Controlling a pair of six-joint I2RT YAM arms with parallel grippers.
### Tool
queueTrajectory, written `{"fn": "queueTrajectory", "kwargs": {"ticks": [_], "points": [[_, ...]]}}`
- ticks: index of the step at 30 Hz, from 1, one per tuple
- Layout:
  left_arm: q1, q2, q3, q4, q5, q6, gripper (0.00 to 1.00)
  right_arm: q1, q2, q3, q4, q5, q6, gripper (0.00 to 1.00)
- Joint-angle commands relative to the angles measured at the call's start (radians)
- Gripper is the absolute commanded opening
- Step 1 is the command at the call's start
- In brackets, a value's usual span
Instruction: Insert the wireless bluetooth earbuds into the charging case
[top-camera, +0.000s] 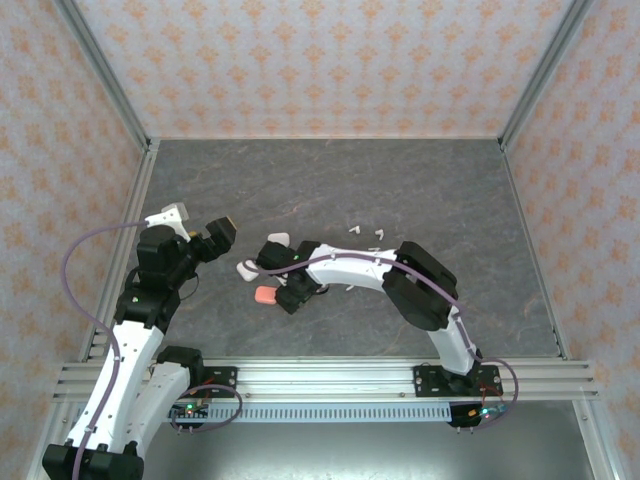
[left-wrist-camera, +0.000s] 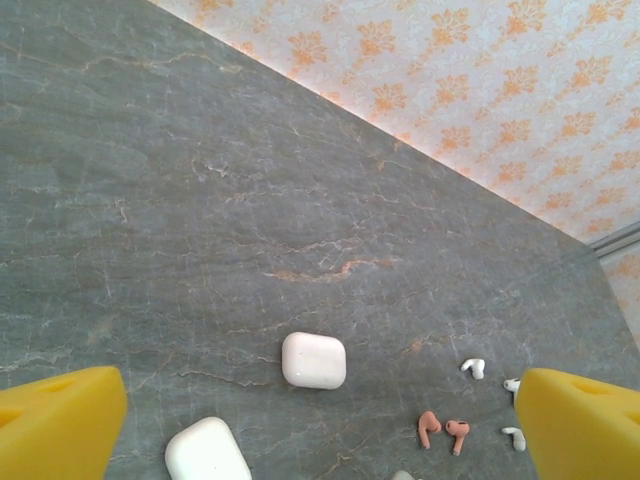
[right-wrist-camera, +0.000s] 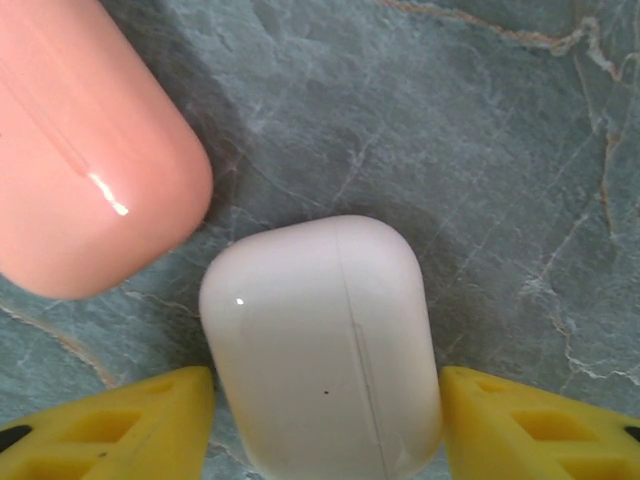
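Note:
A white charging case (right-wrist-camera: 320, 340) lies closed on the table between my right gripper's (right-wrist-camera: 325, 425) yellow fingers, which are closing on it. A closed pink case (right-wrist-camera: 80, 140) lies just beside it. In the top view the right gripper (top-camera: 292, 293) sits low next to this pink case (top-camera: 265, 296). My left gripper (left-wrist-camera: 320, 425) hangs above the table, open and holding nothing. Below it lie two pink earbuds (left-wrist-camera: 443, 431) and white earbuds (left-wrist-camera: 473, 368), with two more closed white cases (left-wrist-camera: 314, 360) (left-wrist-camera: 207, 452).
The grey marbled table (top-camera: 330, 180) is fenced by metal rails and patterned walls (top-camera: 320, 60). A few white earbuds (top-camera: 366, 230) lie behind the right arm. White cases (top-camera: 277, 240) (top-camera: 247, 270) sit between the two grippers.

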Motion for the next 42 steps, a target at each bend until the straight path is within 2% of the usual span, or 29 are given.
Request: {"fn": "queueTrajectory", "kwargs": {"ticks": [1, 7, 12, 23, 28, 34, 42], "points": [[-0.010, 0.000, 0.028, -0.018, -0.016, 0.029, 1.00, -0.013, 0.013, -0.030, -0.001, -0.005, 0.004, 0.58], [-0.010, 0.012, 0.037, -0.016, -0.004, 0.027, 1.00, -0.018, -0.005, -0.060, 0.021, 0.016, -0.005, 0.45], [-0.010, 0.044, 0.072, -0.016, 0.061, 0.021, 1.00, -0.042, -0.145, -0.168, 0.146, 0.055, -0.062, 0.41], [-0.024, 0.211, 0.234, -0.016, 0.524, 0.029, 0.90, -0.090, -0.613, -0.476, 0.495, 0.157, -0.386, 0.41], [-0.083, 0.270, 0.286, -0.040, 0.672, 0.071, 0.88, -0.090, -0.744, -0.528, 0.577, 0.199, -0.514, 0.41], [-0.190, 0.308, 0.281, 0.015, 0.693, 0.068, 0.83, -0.090, -0.818, -0.527, 0.602, 0.183, -0.574, 0.41], [-0.254, 0.312, 0.239, 0.131, 0.685, 0.017, 0.76, -0.092, -0.826, -0.498, 0.619, 0.082, -0.553, 0.41]]}}
